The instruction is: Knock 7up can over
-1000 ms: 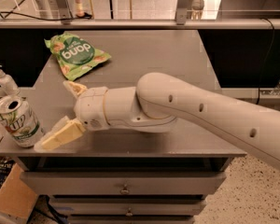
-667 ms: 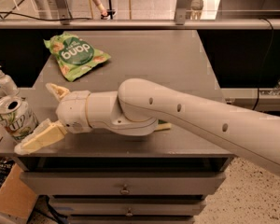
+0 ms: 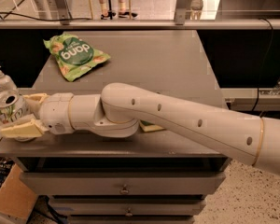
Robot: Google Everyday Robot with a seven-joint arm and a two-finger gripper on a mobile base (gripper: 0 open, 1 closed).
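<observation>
The 7up can [image 3: 8, 109], silver with a white-and-green label and an open pull-tab top, stands at the front left corner of the grey table [image 3: 168, 64] and leans slightly left. My gripper [image 3: 24, 114] is open at the can. One cream finger [image 3: 17, 129] lies in front of the can's base and hides it. The other finger [image 3: 36, 98] is just behind and to the right of the can. My white arm stretches across the front of the table from the right.
A green snack bag [image 3: 76, 55] lies at the back left of the table. A white pump bottle [image 3: 4, 80] stands just beyond the left edge. A flat yellow-green item [image 3: 151, 125] peeks from under my arm. Drawers [image 3: 126, 189] are below; a cardboard box [image 3: 11, 197] sits lower left.
My arm has swept left along the front of the table, bringing the fingers around the can. The can now sits nearer the left edge and leans slightly.
</observation>
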